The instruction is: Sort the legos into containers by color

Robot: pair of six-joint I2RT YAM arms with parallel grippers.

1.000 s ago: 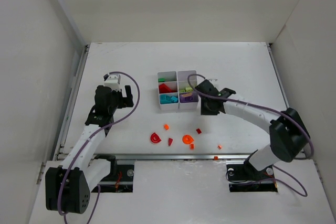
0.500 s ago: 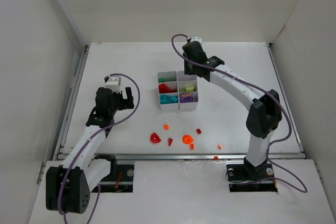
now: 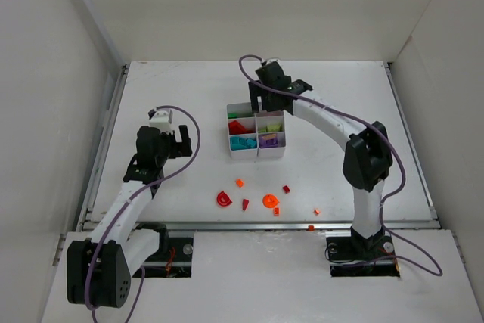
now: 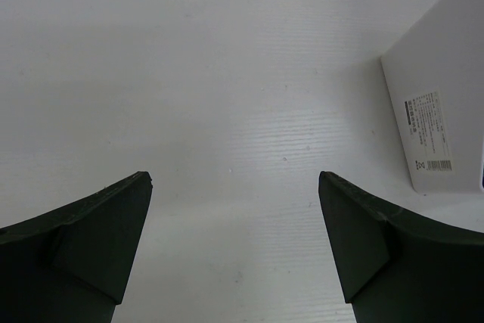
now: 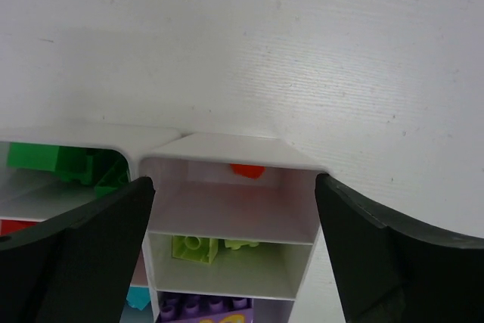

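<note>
The white containers (image 3: 256, 154) stand mid-table, holding green, red, teal, lime and purple legos. My right gripper (image 3: 268, 107) hangs open over the back right compartment (image 5: 227, 146), nothing between its fingers. An orange lego (image 5: 247, 170) lies at that compartment's far wall, lime legos (image 5: 195, 248) in the one in front of it, a purple lego (image 5: 204, 309) nearest. Loose legos lie toward the near edge: a red round one (image 3: 224, 199), an orange round one (image 3: 270, 201), small orange (image 3: 239, 182) and dark red (image 3: 286, 188) ones. My left gripper (image 3: 184, 138) is open over bare table, left of the containers.
The containers' labelled side wall (image 4: 431, 122) shows at the right of the left wrist view. Two small orange bits (image 3: 316, 210) (image 3: 310, 227) lie by the near table edge. White walls enclose the table on three sides.
My right arm swung from the containers' front right corner to above their back row. Its gripper went from shut to open. The left arm stayed still.
</note>
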